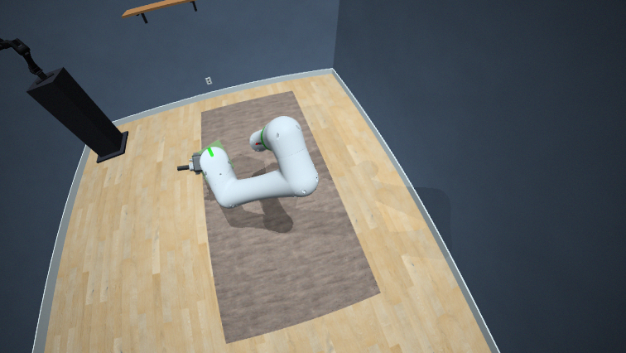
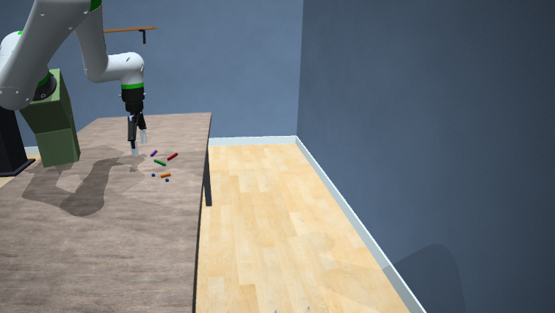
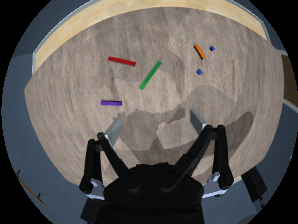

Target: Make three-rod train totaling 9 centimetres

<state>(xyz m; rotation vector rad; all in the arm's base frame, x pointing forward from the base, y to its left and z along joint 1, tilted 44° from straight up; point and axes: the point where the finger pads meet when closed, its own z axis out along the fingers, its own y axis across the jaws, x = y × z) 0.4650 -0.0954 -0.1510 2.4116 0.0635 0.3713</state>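
Note:
My gripper [image 2: 139,149] [image 3: 154,119] is open and empty above the table. In the wrist view the rods lie apart, ahead of the fingers. A red rod [image 2: 172,156] [image 3: 122,61] lies at the upper left and a purple rod [image 2: 153,153] [image 3: 111,103] lies below it, ahead of the left finger. A green rod [image 2: 159,162] [image 3: 150,75] lies slanted in the middle. An orange rod [image 2: 165,175] [image 3: 200,51] lies at the upper right. One short blue rod [image 2: 167,180] [image 3: 212,48] is just right of the orange rod; another blue rod [image 2: 153,175] [image 3: 200,72] is below it.
The wooden table [image 1: 284,272] [image 2: 136,264] [image 3: 60,120] carries the rods; its long edge runs beyond the red and orange rods in the exterior view. The arm's green pedestal [image 2: 58,145] stands at the left. The arm hides the rods in the top view.

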